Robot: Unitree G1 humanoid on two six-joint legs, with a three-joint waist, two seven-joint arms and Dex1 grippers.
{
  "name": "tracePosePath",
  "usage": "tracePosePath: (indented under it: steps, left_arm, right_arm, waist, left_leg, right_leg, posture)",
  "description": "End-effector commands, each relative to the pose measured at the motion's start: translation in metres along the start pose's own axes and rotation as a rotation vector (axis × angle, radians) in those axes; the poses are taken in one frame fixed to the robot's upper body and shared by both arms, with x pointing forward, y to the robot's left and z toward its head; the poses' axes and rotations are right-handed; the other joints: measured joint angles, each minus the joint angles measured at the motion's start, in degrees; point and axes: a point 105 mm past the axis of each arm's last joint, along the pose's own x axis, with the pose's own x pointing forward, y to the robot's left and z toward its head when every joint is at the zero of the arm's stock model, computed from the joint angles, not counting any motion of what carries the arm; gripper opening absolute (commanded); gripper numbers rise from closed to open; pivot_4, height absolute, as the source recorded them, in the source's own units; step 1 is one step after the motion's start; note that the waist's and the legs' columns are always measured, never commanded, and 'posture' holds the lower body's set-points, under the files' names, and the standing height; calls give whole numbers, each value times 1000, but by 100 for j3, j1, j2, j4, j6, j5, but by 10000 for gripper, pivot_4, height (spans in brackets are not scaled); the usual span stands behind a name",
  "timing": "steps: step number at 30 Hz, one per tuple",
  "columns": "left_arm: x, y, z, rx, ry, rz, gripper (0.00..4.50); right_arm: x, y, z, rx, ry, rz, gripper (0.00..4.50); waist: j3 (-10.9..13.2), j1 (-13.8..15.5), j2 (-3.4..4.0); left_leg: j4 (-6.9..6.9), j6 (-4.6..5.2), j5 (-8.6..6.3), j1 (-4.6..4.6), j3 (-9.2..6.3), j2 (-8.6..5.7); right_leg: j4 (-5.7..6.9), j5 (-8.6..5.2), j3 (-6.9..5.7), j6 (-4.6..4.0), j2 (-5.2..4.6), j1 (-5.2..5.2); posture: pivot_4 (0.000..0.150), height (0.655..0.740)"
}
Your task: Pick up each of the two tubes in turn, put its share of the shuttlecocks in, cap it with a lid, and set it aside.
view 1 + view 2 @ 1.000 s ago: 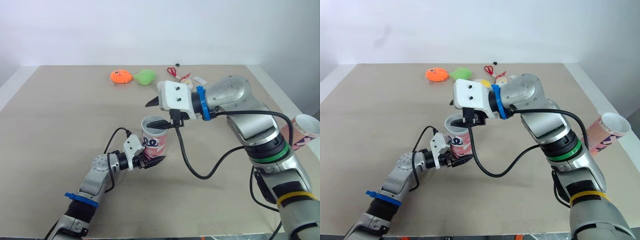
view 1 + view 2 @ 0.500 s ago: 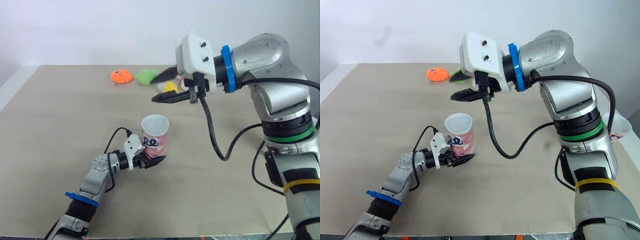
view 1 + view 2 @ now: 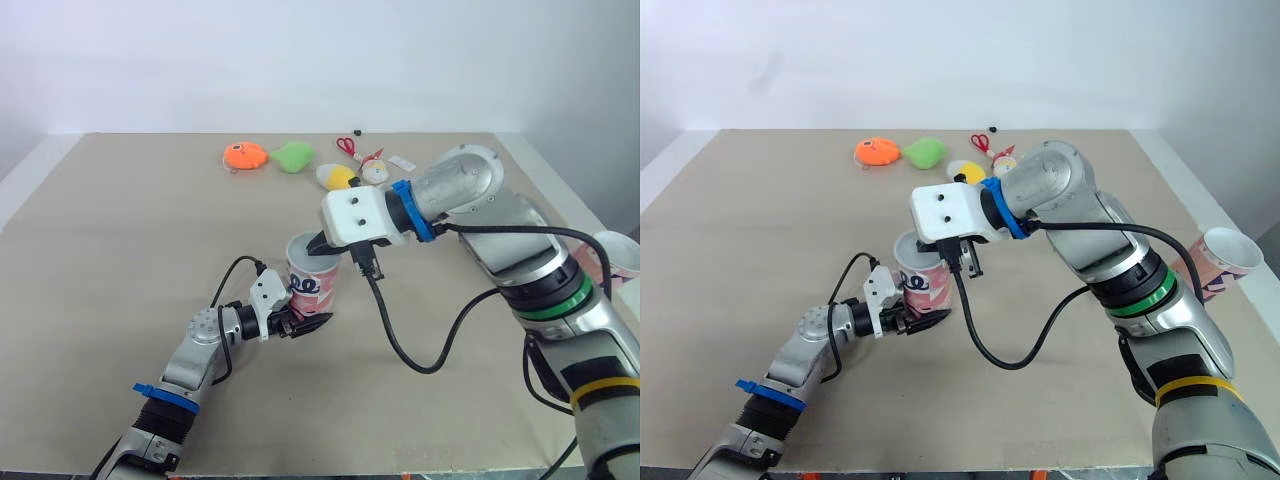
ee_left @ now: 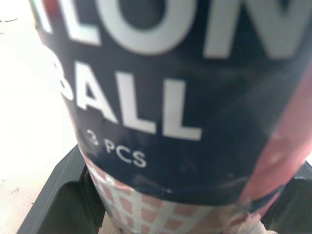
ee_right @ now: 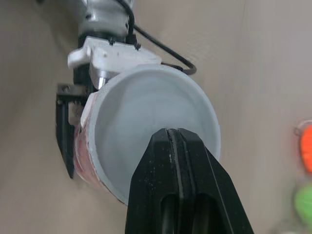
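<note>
A pink, white and navy tube stands upright on the table, its mouth capped with a white lid. My left gripper is shut on the tube's lower part; in the left wrist view the tube sits between the black fingers. My right gripper is shut, holds nothing, and its tips sit at the tube's rim. From the right wrist view the shut gripper hangs over the white lid of the tube. A second tube leans at the table's right edge.
Near the tan table's far edge lie an orange piece, a green piece, a yellow piece, red scissors and small bits. My right arm's black cable loops over the table by the tube.
My right gripper came down to the tube's mouth and shut. The left gripper and the tube have stayed in place.
</note>
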Motion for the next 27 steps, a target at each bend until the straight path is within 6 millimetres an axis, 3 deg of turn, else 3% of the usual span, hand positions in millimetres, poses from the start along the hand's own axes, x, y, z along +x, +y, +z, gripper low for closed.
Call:
tracePosePath:
  steps: [1,6,11,12,14,17,18,22,27]
  left_arm:
    - [-4,-7,-22,-58,69,-6,33101]
    - [-4,-8,-21,-54,62,-11,33101]
    - [-7,-4,-17,-41,58,-4,33101]
    - [-8,-4,-16,-39,58,-5,36957]
    - [-9,-4,-13,-35,56,-9,44808]
    - [-12,-6,-11,-32,64,-29,45000]
    - [-14,-8,-11,-31,72,-40,45000]
    - [-29,-6,-6,-13,101,-78,45000]
    - [-71,14,-2,29,193,-95,45000]
  right_arm:
    - [27,31,-22,31,85,147,179]
    - [9,6,0,92,-86,36,179]
    - [-36,-21,18,215,-332,-136,179]
    - [-43,-23,19,243,-371,-159,6]
    - [-56,-22,19,307,-437,-193,6931]
    - [-74,-16,17,404,-518,-218,17983]
    - [-79,-13,14,434,-535,-228,24378]
    - [-78,15,-9,571,-484,-239,43649]
    - [-56,54,-40,698,-396,-248,44443]
  waist:
    - [-20,-1,-5]
    - [-51,-3,-33]
    - [-42,4,-28]
    - [-41,4,-28]
    - [-41,4,-30]
    - [-39,2,-29]
    - [-39,2,-29]
    - [-36,-15,-30]
    - [-24,-61,-29]
  left_leg:
    - [-3,-5,-3,14,1,1]
    - [-63,-11,-6,104,-2,-3]
    - [-72,-10,-6,63,-3,0]
    - [-72,-10,-6,52,-3,-1]
    - [-74,-12,-8,45,-5,-4]
    - [-83,-6,-17,45,-6,-3]
    - [-85,-3,-20,45,-7,-2]
    - [-89,14,-40,47,-7,3]
    - [-94,32,-57,47,-6,6]
  right_leg:
    - [0,-4,-1,-4,-2,8]
    - [-20,-21,0,-15,-17,53]
    - [-23,-1,-4,-56,-14,36]
    - [-23,-5,-5,-54,-15,31]
    - [-26,-9,-5,-39,-16,32]
    - [-50,-6,-8,-32,-14,39]
    - [-54,-6,-8,-31,-14,39]
    - [-64,-10,-8,-34,-10,38]
    - [-65,-30,-6,-35,7,37]
  posture:
    - [1500,7400]
    - [1500,7400]
    - [1500,7400]
    - [1500,7400]
    - [1500,7400]
    - [1500,7400]
    - [1500,7400]
    - [1500,7400]
    - [1500,7400]
